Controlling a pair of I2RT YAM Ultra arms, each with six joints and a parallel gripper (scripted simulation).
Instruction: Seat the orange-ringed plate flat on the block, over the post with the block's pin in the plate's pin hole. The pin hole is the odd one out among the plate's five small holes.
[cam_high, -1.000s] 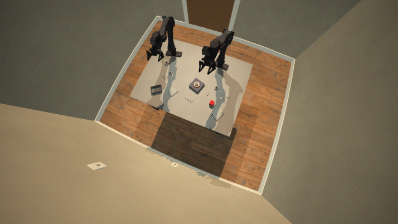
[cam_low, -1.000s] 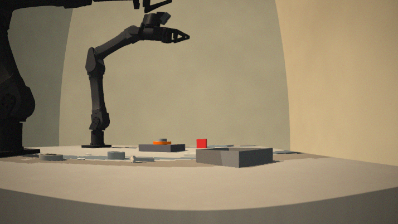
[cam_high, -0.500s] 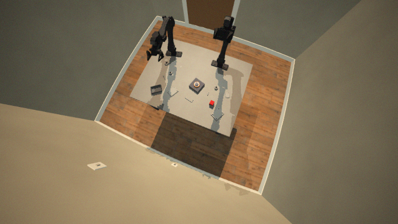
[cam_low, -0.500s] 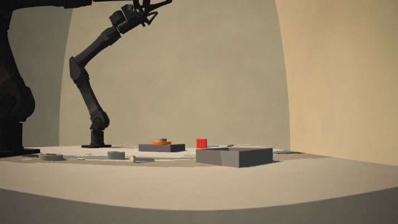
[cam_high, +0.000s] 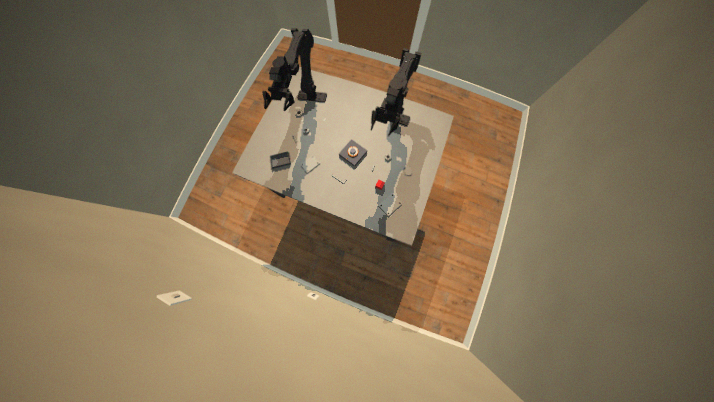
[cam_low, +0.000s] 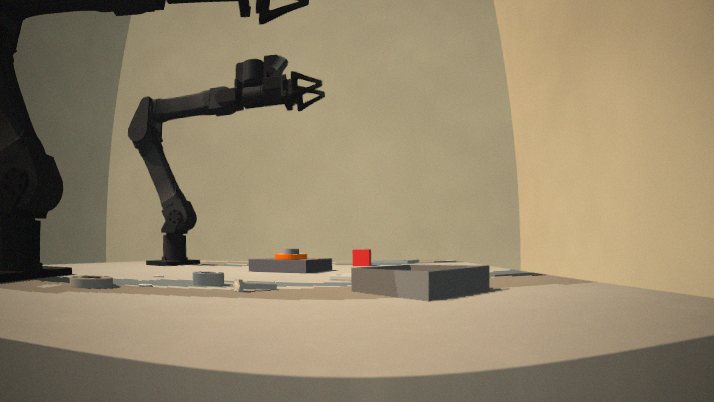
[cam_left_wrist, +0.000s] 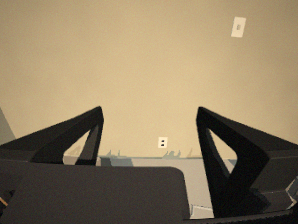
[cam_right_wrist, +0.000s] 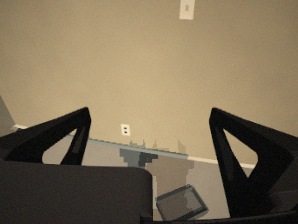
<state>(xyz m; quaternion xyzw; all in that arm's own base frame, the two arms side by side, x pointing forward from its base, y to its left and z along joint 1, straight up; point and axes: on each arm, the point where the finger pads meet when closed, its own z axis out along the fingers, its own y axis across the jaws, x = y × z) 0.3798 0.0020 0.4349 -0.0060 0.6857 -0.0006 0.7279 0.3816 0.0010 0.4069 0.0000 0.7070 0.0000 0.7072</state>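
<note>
The orange-ringed plate lies on the dark grey block (cam_high: 353, 153) at the middle of the mat, with the post showing through its centre. In the side view the orange ring (cam_low: 290, 256) sits flat on the block (cam_low: 290, 265). The small holes are too small to tell apart. My left gripper (cam_high: 387, 122) is open and empty, raised high and well back from the block; it points level in the side view (cam_low: 307, 92). My right gripper (cam_high: 277, 100) is open and empty, high near the mat's far corner, at the top edge of the side view (cam_low: 275, 7).
A red cube (cam_high: 380, 185) lies in front of the block. A grey tray (cam_high: 280, 160) sits at the mat's edge and shows in the right wrist view (cam_right_wrist: 181, 203). Small grey rings (cam_high: 306, 131) and flat parts (cam_high: 339, 178) are scattered on the mat.
</note>
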